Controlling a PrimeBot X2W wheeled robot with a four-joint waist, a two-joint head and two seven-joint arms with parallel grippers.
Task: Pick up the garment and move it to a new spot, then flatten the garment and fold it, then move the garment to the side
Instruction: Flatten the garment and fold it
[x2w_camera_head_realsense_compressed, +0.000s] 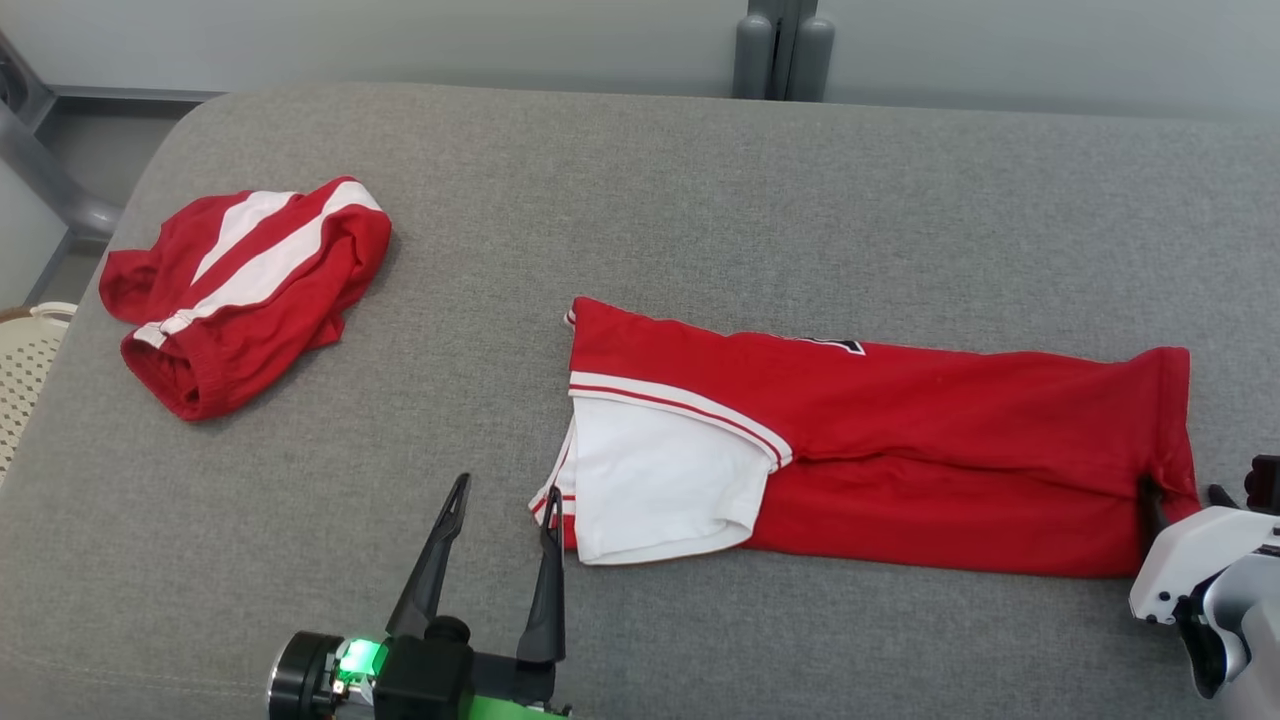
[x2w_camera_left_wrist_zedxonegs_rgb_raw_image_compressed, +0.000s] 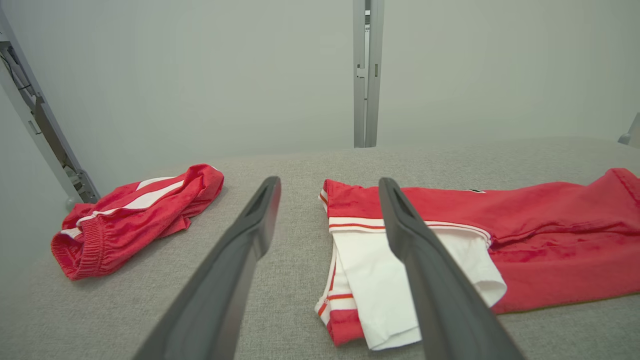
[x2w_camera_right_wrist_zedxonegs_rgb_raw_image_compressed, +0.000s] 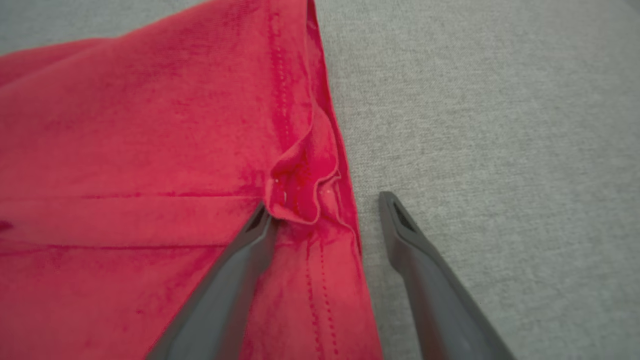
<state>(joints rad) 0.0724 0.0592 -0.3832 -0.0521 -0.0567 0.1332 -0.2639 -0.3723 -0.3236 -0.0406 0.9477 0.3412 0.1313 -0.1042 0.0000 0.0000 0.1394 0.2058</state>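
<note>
Left gripper (x2w_camera_head_realsense_compressed: 506, 487) and right gripper (x2w_camera_right_wrist_zedxonegs_rgb_raw_image_compressed: 325, 205), both open, flank the 2 ends of the red garment (x2w_camera_head_realsense_compressed: 950, 420), whose long axis runs between them.

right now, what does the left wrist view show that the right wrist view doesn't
Left wrist view, not the right: the crumpled red shorts, a white sleeve, a wall post, and the open left gripper. Right wrist view, not the left: a puckered hem fold close up, with the open right gripper straddling that edge. Both: the red shirt on the grey padded surface.
</note>
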